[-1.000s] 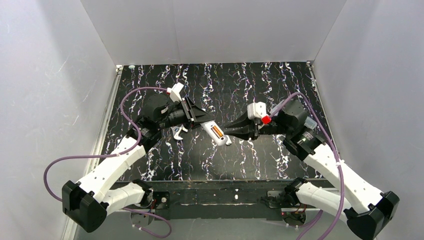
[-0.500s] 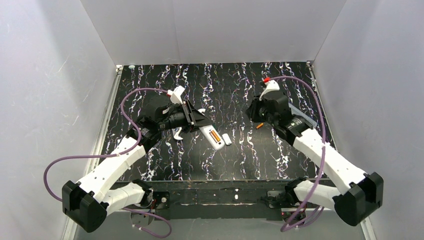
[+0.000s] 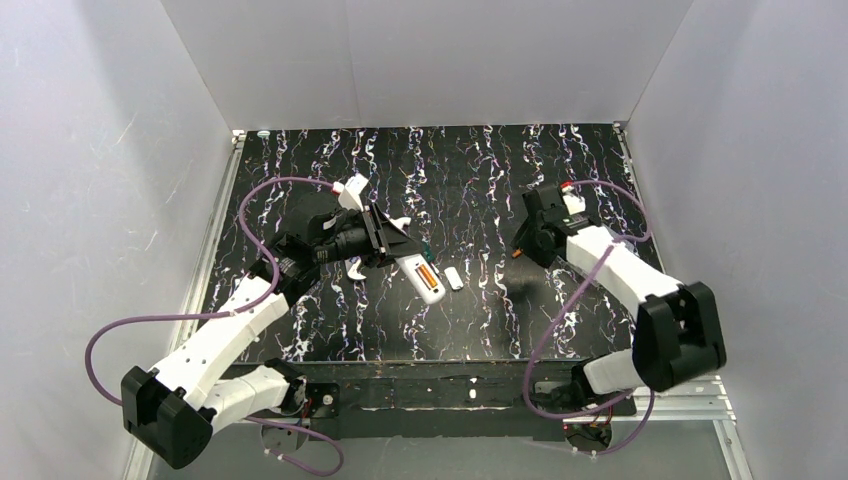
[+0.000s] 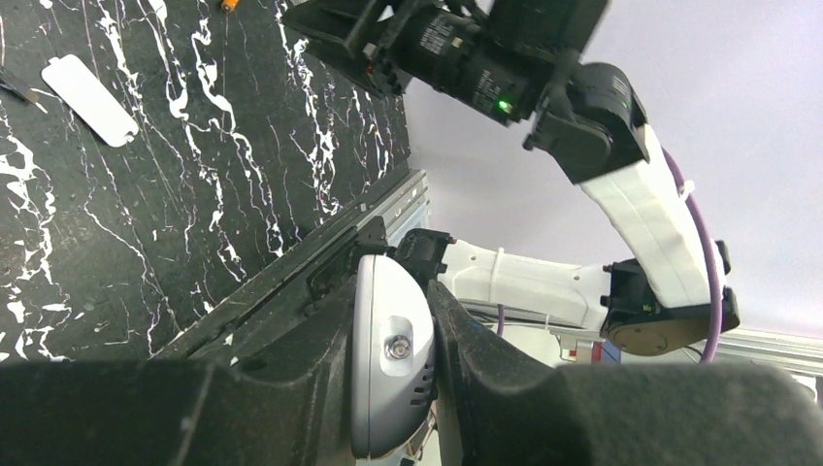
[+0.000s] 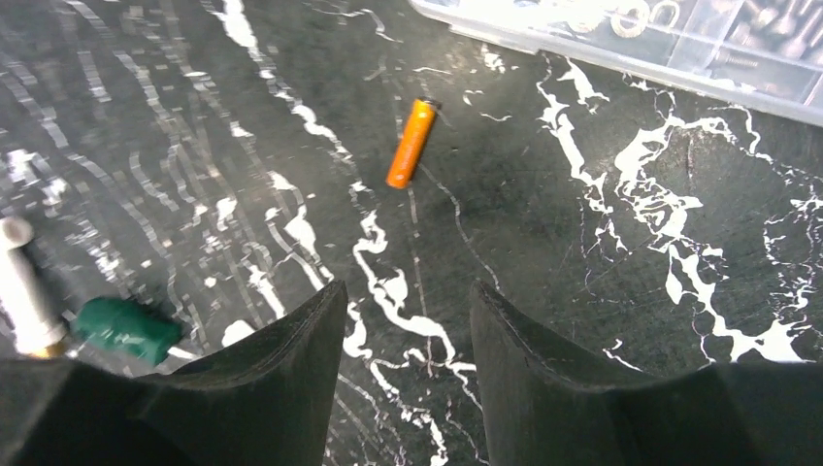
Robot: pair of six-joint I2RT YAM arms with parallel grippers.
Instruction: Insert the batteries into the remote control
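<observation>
Left pincer point(image 4: 393, 316): clamped on the remote control point(image 3: 420, 272), recess facing up.
Seated battery point(image 3: 428, 277): orange, lying in the remote's recess.
Loose battery point(image 5: 412, 143): flat on the surface point(image 3: 470, 180), at 3 o'clock from the remote.
Right pincer point(image 5: 406, 296): jaws apart, nothing between them; loose battery at its 12 o'clock.
Cover piece point(image 3: 453, 278): white, just beside the remote at 3 o'clock.

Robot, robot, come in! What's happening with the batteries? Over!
Left gripper, jaws shut on small white rectangular remote control. Right gripper, jaws open, empty, near loose slim orange battery. Green-handled screwdriver aside, not blocking.
</observation>
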